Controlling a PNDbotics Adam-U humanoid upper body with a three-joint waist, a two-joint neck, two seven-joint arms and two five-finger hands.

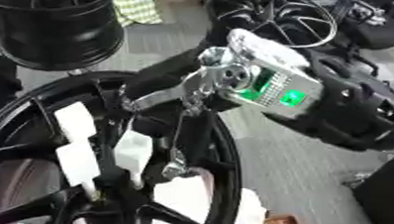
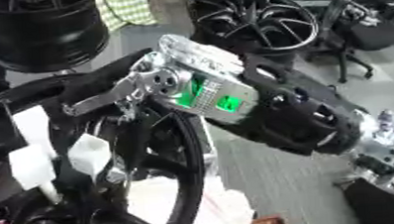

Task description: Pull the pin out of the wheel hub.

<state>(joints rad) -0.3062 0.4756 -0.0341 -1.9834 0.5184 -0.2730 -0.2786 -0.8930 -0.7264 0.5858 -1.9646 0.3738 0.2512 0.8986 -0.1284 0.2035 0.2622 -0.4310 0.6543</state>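
Observation:
A large black wheel hub (image 1: 226,171) fills the lower left, its spokes meeting near the bottom. White blocks (image 1: 77,142) sit between the spokes. A small silver piece (image 1: 174,169) shows among the spokes below the rim; I cannot tell whether it is the pin. My right arm comes in from the right, its silver wrist (image 1: 233,76) lit green. My black right hand (image 1: 159,74) lies over the hub's spokes, beside the white blocks. The left hand shows in neither view.
A black wheel (image 1: 52,29) stands at the back left and another spoked wheel (image 1: 272,14) at the back centre. An office chair (image 2: 360,28) is at the right. A dark box (image 1: 393,194) sits at the lower right on grey floor.

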